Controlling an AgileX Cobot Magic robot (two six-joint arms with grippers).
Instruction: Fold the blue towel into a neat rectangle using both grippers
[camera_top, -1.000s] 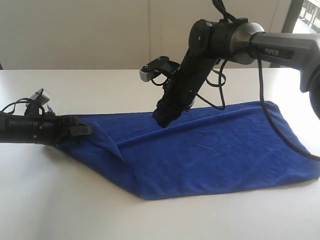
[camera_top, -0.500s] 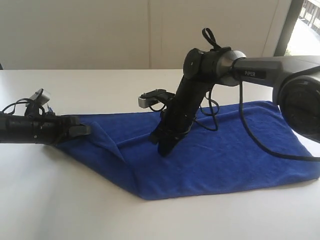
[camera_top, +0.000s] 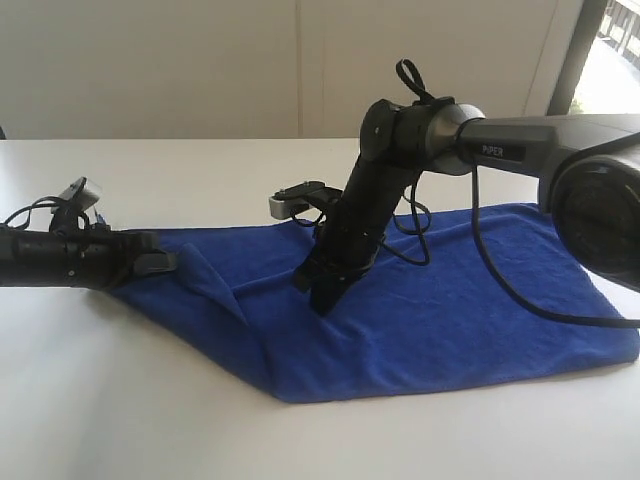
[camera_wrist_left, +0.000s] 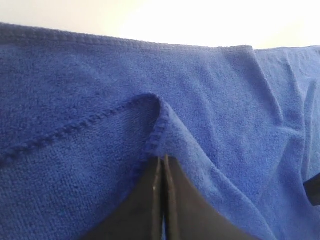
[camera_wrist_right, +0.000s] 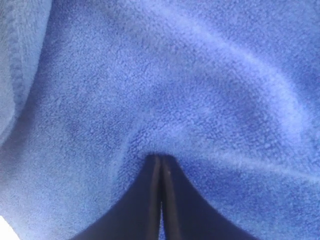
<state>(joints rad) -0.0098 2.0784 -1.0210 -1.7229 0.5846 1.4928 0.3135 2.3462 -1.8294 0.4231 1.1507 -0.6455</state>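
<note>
"PIPER" in white, on right arm (camera_top: 530, 133)

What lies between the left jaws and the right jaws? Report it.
Only the towel: a turned-over flap toward the left, then flat cloth. The exterior view shows it.

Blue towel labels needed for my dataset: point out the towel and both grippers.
blue towel (camera_top: 430, 330), exterior view, flat middle area.
left gripper (camera_wrist_left: 162, 160), left wrist view, closed fingertips.
right gripper (camera_wrist_right: 159, 159), right wrist view, closed fingertips.
</note>
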